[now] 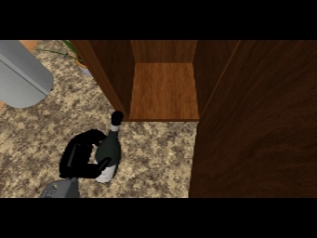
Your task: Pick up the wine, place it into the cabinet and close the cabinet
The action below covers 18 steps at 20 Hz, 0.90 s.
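One wine bottle (108, 151), dark glass, black-capped neck, pale label low on the body; stands on the speckled counter (23, 153) just before the open cabinet (163, 90). Left hand (78, 158) curled round its body from the left. Right hand not in view. Advice: lift it upright, carry the neck clear of the shelf edge, set it well inside so the door (264, 125) can shut
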{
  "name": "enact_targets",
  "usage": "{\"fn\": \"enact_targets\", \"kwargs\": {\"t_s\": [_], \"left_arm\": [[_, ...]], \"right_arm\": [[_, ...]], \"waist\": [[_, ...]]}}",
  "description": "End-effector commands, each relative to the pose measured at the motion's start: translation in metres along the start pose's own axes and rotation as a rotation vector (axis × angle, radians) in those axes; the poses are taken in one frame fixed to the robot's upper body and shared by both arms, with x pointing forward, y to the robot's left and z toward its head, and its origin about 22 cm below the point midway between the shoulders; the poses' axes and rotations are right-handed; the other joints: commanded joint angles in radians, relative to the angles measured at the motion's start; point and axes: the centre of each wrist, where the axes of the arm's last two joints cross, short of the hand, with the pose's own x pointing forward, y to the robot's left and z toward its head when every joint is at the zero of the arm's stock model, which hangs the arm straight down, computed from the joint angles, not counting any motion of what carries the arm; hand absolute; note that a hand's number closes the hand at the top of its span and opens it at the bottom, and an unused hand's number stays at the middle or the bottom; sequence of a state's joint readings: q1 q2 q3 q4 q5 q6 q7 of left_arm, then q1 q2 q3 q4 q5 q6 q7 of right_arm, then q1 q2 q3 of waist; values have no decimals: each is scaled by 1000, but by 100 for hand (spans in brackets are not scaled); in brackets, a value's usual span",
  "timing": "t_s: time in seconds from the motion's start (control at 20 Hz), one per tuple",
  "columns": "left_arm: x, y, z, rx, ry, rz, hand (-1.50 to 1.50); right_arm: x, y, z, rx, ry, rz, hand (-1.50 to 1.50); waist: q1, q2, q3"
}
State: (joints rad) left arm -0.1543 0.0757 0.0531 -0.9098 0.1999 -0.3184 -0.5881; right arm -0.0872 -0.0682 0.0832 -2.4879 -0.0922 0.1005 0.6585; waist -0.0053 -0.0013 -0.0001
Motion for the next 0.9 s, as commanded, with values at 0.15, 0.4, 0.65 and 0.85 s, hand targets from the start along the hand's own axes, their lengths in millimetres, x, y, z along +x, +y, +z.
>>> {"fn": "enact_targets", "kwargs": {"t_s": [0.15,0.4,0.65,0.85], "left_arm": [[36,59,26,115,-34,-83,150],[42,57,32,138,-121,-161,150],[53,47,29,150,-205,-241,150],[54,25,34,166,-308,-251,150]], "right_arm": [[14,-7,10,22,-52,-40,-150],[10,-8,17,28,-43,-38,-150],[8,-5,25,16,-42,-33,-150],[20,-4,26,35,-31,-40,-150]], "waist": [[7,-1,1],[4,-1,1],[4,-1,1],[6,-3,1]]}}
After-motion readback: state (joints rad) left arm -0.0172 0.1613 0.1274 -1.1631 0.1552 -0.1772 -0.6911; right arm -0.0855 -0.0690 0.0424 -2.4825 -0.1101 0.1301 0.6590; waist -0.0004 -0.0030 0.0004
